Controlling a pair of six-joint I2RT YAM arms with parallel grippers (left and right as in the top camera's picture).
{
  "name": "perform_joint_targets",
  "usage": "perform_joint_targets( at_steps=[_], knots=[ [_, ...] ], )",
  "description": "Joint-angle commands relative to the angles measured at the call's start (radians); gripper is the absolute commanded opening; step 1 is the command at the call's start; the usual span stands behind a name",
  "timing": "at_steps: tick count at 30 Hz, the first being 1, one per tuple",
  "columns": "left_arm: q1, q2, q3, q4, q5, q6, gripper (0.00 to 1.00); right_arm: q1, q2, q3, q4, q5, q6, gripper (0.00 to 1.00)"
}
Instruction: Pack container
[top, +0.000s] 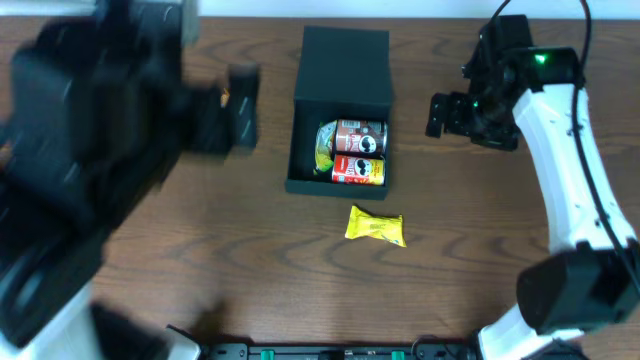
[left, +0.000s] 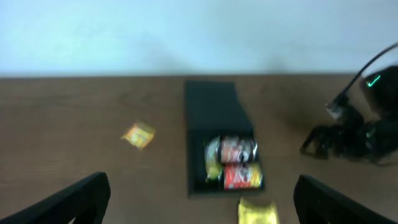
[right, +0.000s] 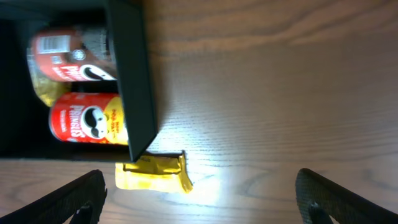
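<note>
Both grippers released: left gripper (left: 202, 182) and right gripper (right: 200, 180) have their fingers spread wide, with nothing between them.
I see the container (top: 342, 62) mid-table between my two arms, flap lid open. A brown Pringles can (top: 356, 135) and a red Pringles can (top: 358, 171) lie side by side inside it, and a yellow packet (top: 375, 227) rests on the table (top: 200, 250) just outside its near wall.

container (right: 134, 81): 2 cans (right: 87, 121) inside | yellow pkt (right: 152, 173) just outside corner | tool (right: 199, 186) jaws wide

Overhead top-down; right wrist view low, left high, sharing container (top: 343, 65)
</note>
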Motion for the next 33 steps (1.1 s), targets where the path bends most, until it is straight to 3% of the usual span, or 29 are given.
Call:
perform_joint_targets(
  at_steps=[1,7,12,16,21,22,26,31,33],
  knots=[
    [0.0,-0.187,-0.262,-0.078,-0.077,-0.104,0.95,-0.005,-0.134,0.003,-0.01,0.051,-0.06,0.99],
    [0.0,-0.367,-0.745,-0.061,-0.311,-0.34,0.95,0.002,-0.275,-0.018,-0.124,0.166,0.132,0.98],
    [0.0,-0.319,-1.122,0.185,-0.325,-0.369,0.95,0.013,-0.427,-0.295,-0.106,0.132,0.476,0.99],
    [0.0,-0.191,-1.212,0.307,-0.276,-0.321,0.95,0.013,-0.511,-0.568,-0.033,-0.062,0.734,0.97],
    [0.0,-0.058,-1.211,0.399,-0.056,-0.253,0.95,0.06,-0.498,-0.703,0.056,-0.16,0.827,0.96],
    [0.0,-0.039,-1.211,0.412,-0.035,-0.252,0.95,0.076,-0.496,-0.713,0.103,-0.177,0.816,0.96],
    [0.0,-0.001,-1.211,0.452,0.029,-0.195,0.96,0.163,-0.492,-0.713,0.269,-0.093,0.522,0.95],
    [0.0,-0.003,-1.21,0.462,0.103,-0.138,0.95,0.178,-0.492,-0.709,0.217,-0.189,-0.084,0.99],
    [0.0,-0.003,-1.21,0.466,0.124,-0.138,0.95,0.178,-0.492,-0.709,0.194,-0.214,-0.203,0.99]
  ],
)
